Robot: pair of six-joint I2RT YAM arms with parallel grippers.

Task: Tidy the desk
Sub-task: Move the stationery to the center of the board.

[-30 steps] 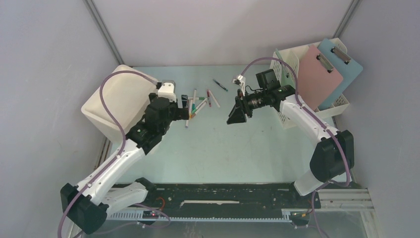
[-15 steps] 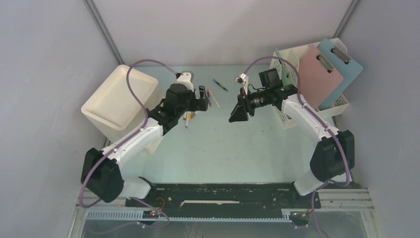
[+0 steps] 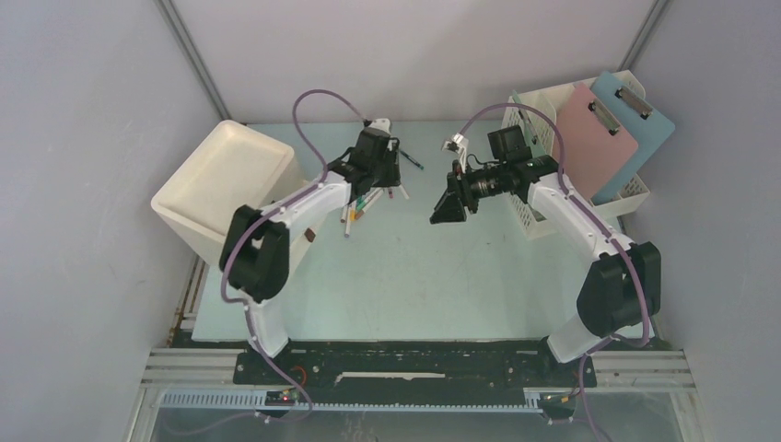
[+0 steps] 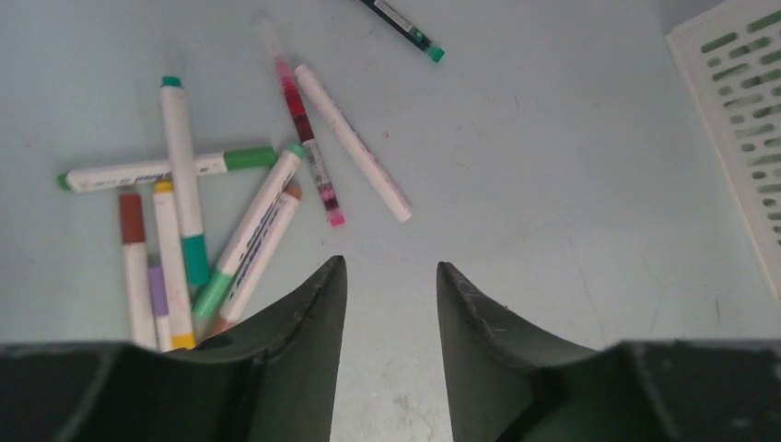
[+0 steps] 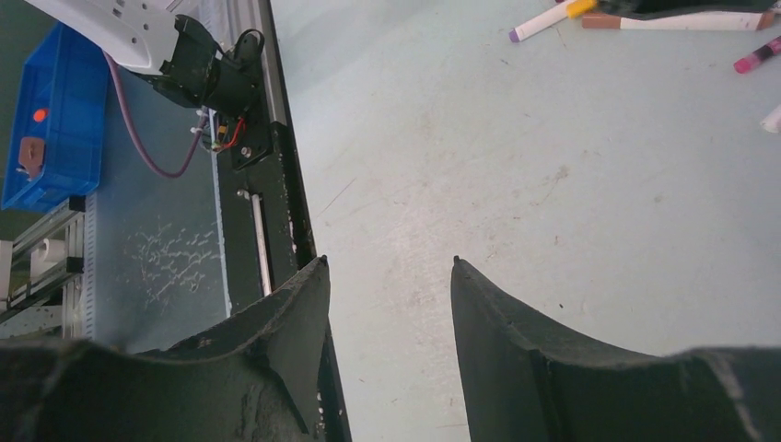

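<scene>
The desk (image 3: 442, 276) is a pale mint-green tabletop. Several markers (image 3: 361, 198) lie scattered at its back left, and a dark green pen (image 3: 410, 158) lies behind them. My left gripper (image 3: 390, 168) hovers over the right end of the markers. In the left wrist view it (image 4: 387, 267) is open and empty, with the marker heap (image 4: 184, 221) to its left, a pink marker (image 4: 308, 138) and a white marker (image 4: 355, 143) just ahead. My right gripper (image 3: 442, 212) hangs open over the middle of the desk (image 5: 553, 184), holding nothing (image 5: 389, 262).
A white box-shaped bin (image 3: 226, 189) stands at the left. A white perforated file rack (image 3: 539, 161) at the back right holds a pink clipboard (image 3: 599, 138) and a blue clipboard (image 3: 635, 120). A black rail (image 3: 414, 354) runs along the front edge. Grey panels wall the desk.
My left arm has swung from beside the white bin to the right and back, stretching out over the markers. The right arm has barely moved.
</scene>
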